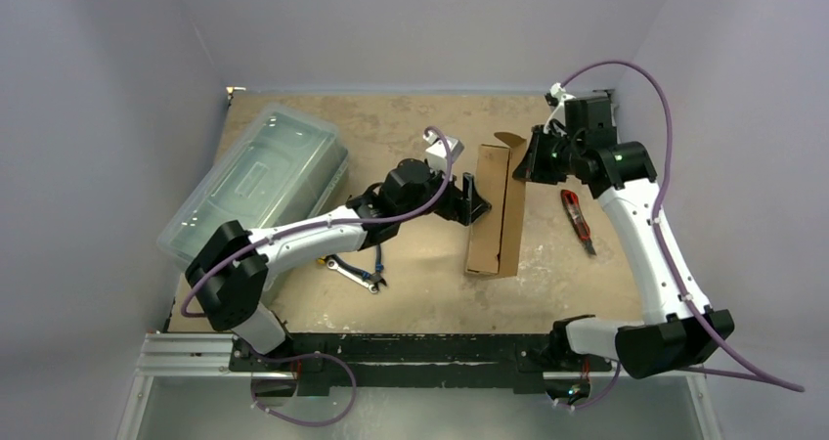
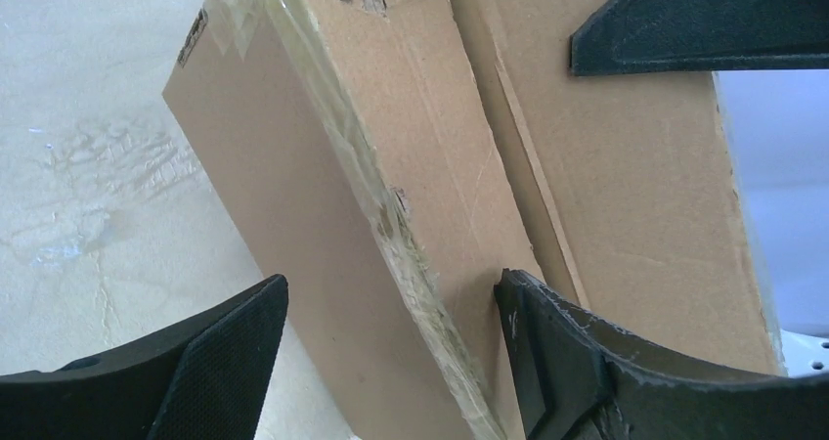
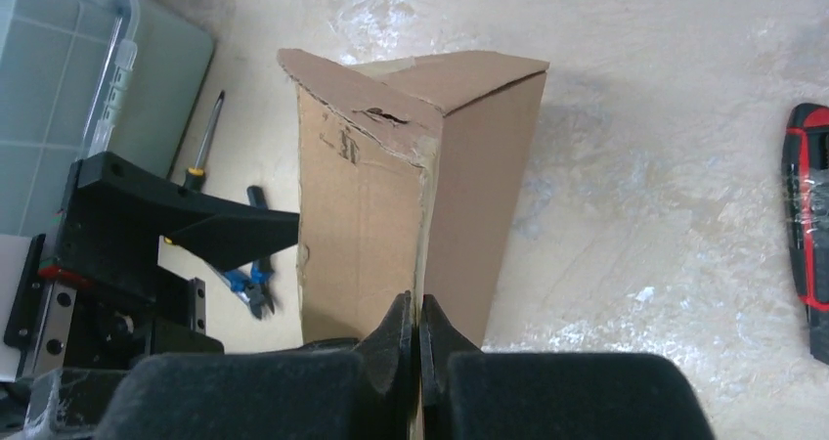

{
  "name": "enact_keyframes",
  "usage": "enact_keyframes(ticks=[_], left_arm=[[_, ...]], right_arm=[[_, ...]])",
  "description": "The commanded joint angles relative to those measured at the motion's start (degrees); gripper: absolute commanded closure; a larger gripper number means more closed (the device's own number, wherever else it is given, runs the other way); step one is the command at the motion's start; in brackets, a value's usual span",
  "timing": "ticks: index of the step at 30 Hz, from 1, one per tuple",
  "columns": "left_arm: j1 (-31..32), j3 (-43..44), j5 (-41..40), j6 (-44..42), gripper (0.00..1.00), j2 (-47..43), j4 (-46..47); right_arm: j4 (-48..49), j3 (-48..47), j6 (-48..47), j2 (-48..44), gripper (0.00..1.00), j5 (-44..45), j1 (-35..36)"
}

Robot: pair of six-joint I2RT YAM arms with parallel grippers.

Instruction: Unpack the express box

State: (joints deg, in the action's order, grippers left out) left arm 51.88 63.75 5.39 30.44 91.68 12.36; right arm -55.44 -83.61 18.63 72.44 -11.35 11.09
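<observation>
The express box is plain brown cardboard and stands on a long edge in the middle of the table, its lid flap lifted at the far end. My left gripper is open at the box's left side. In the left wrist view the box lies between the fingers of the left gripper; one finger touches it and the other stands apart. My right gripper is shut on the thin edge of the lid flap, seen in the right wrist view.
A large translucent lidded bin lies at the left. A red and black utility knife lies right of the box. Blue-handled pliers and a silver tool lie near the left arm. A screwdriver lies by the bin.
</observation>
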Motion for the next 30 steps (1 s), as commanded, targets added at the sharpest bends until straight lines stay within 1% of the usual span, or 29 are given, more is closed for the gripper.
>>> enact_keyframes(ticks=[1,7,10,16,21,24,26,28,30], left_arm=[[-0.4,-4.9,-6.8,-2.3,0.24,-3.9,0.0],[-3.2,-12.7,-10.2,-2.7,0.24,-5.7,1.5],[-4.9,-15.5,-10.7,-2.7,0.24,-7.0,1.9],[-6.8,-19.7,-11.0,-5.7,0.23,-9.7,0.8],[-6.9,-17.8,-10.2,-9.3,0.17,-14.8,-4.9],[-6.9,-15.6,-8.2,-8.5,0.17,-17.0,-8.7],[-6.8,-14.3,-7.1,-7.0,0.19,-17.2,-10.1],[-6.8,-14.6,-5.7,-4.4,0.22,-16.3,-8.2],[-6.5,-15.8,-4.6,-1.9,0.25,-13.7,-4.3]], right_arm=[[3.7,-1.4,1.4,-1.6,1.0,0.6,1.2],[2.7,-3.5,-0.1,-0.7,1.0,0.1,1.4],[2.8,-5.0,-1.1,0.2,1.0,-0.9,1.4],[3.0,-7.6,-2.9,2.1,1.0,-1.8,1.6],[4.1,-5.7,-3.9,3.1,1.0,-1.3,1.6],[5.0,-4.9,-3.9,2.6,1.0,-1.3,1.7],[6.0,-4.7,-4.0,2.2,1.0,-1.8,1.7],[6.1,-4.8,-4.0,2.1,1.0,-1.7,1.6],[6.1,-5.1,-4.2,2.2,1.0,-1.7,1.7]])
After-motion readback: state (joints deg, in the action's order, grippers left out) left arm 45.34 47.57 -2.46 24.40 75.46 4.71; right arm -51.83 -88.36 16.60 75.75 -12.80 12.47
